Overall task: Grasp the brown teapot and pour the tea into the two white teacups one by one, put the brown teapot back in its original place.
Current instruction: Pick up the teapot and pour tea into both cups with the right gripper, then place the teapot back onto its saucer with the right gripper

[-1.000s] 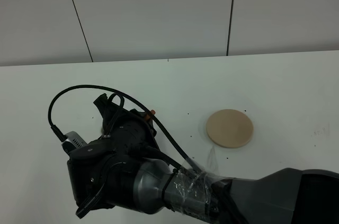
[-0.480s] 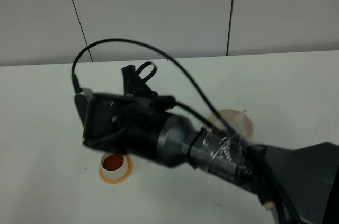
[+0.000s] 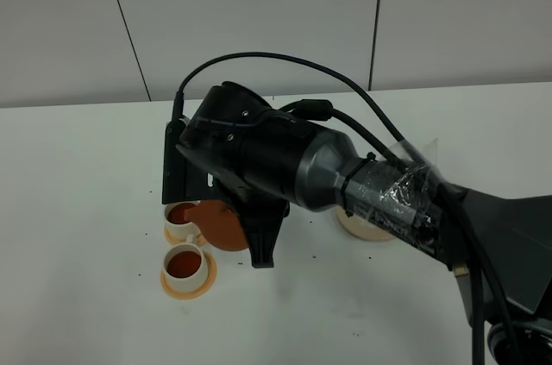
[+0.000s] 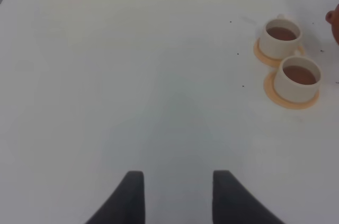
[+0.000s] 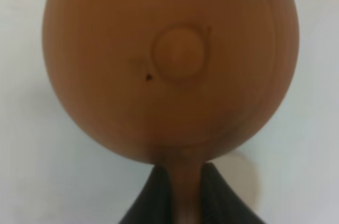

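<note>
The brown teapot (image 5: 172,65) fills the right wrist view, lid knob facing the camera. My right gripper (image 5: 183,203) is shut on its straight handle. From the high camera only part of the teapot (image 3: 221,225) shows under the right arm, just right of the two white teacups (image 3: 179,218) (image 3: 184,264). Both cups hold brown tea and stand on orange saucers. The beige coaster (image 3: 355,227) is mostly hidden behind the arm. My left gripper (image 4: 177,195) is open over bare table, well away from the cups (image 4: 282,37) (image 4: 299,77).
The right arm and its cable (image 3: 328,166) block much of the high view. The white table (image 3: 78,210) runs back to a grey panelled wall.
The right arm has turned and moved a little to the right in the high view with the teapot. Both cups have come into view, and the coaster is now mostly covered.
</note>
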Controlling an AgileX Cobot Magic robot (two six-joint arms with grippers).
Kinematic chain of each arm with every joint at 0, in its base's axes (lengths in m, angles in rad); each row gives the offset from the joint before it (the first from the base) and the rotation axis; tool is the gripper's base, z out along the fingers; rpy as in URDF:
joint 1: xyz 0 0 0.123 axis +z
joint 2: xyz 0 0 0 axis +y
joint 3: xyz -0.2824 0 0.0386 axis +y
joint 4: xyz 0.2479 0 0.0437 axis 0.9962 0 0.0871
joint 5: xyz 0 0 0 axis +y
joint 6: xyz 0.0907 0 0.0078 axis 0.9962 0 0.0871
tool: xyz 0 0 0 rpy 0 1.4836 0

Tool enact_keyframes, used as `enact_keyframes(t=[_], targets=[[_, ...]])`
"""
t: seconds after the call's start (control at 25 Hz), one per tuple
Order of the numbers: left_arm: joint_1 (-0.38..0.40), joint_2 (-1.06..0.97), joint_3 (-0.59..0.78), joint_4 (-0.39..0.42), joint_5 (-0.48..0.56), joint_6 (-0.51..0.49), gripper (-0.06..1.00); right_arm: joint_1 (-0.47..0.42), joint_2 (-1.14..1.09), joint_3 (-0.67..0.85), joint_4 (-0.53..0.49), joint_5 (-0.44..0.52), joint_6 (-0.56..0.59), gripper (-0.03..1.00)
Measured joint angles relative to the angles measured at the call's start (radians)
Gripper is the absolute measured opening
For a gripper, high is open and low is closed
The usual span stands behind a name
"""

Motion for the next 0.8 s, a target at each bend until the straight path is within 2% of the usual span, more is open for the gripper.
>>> enact_keyframes(t=[0.16,0.24,0.8], targets=[[0.000,0.000,0.000,0.000,0.000,0.000,0.37,-0.027,0.000,0.000,0.130,0.007,-0.036,0.09],[0.000,0.000,0.000,0.000,0.000,0.000,0.37,-0.034,0.000,0.000,0.154,0.008,-0.044,0.09],[0.000,0.000,0.000,0.000,0.000,0.000,0.37,-0.066,0.040,0.000,0.169,0.009,-0.049,0.09]])
